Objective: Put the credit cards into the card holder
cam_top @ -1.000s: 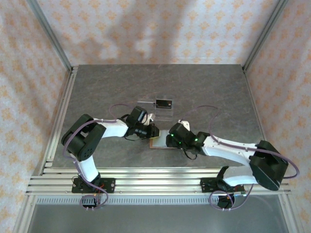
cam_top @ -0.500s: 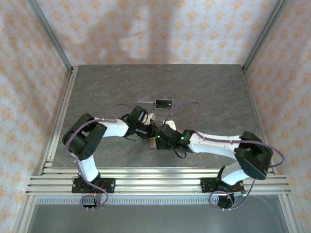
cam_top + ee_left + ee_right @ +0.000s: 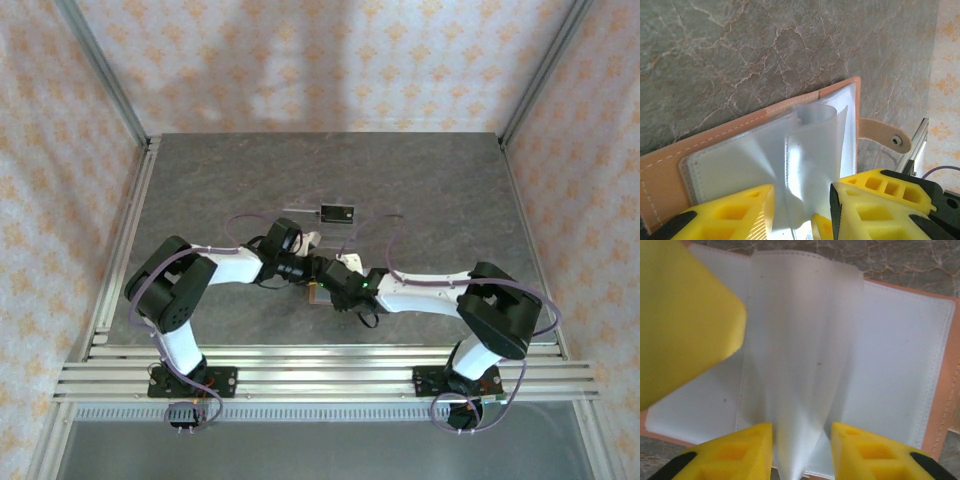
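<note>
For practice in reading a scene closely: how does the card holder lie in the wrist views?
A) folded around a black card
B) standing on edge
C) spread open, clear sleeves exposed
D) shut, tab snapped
C: the card holder lies spread open on the table, its clear sleeves showing and its snap tab undone.

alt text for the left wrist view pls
An open leather card holder lies on a grey stone-look table. One clear inner sleeve stands up between the two yellow fingers of the left pincer, which are apart. The snap tab sticks out at the right.
</note>
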`<state>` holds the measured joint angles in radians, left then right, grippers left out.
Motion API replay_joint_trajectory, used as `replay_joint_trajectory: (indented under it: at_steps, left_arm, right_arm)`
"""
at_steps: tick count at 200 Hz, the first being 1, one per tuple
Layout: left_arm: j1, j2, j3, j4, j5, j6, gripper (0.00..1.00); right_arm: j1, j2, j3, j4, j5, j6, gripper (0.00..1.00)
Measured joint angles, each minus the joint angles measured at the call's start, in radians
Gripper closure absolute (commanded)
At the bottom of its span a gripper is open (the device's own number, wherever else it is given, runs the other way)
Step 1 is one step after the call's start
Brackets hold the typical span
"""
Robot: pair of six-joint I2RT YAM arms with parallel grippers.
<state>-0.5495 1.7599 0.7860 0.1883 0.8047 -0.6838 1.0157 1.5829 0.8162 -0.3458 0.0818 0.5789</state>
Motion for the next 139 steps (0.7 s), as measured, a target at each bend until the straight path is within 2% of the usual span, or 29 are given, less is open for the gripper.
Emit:
replay_joint_trajectory:
  at_steps: [19,51,111,139]
  left_arm:
    - [0.002,-0.007,-0.016,0.018,0.000,0.000,0.62]
    - [0.002,-0.011,-0.029,0.034,-0.001,0.000,0.63]
    - [0.003,-0.011,-0.041,0.054,-0.001,0.003,0.63]
    - [0.006,-0.011,-0.041,0.054,0.000,0.004,0.63]
  right_arm:
    - [-0.003,-0.011,-0.016,0.019,-0.013,0.008,0.69]
    - [-0.006,-0.056,-0.038,0.019,-0.020,0.028,0.63]
    - [-0.066,-0.212,-0.135,-0.026,0.045,0.099,0.62]
    - [-0.082,-0.286,-0.179,-0.031,0.025,0.060,0.45]
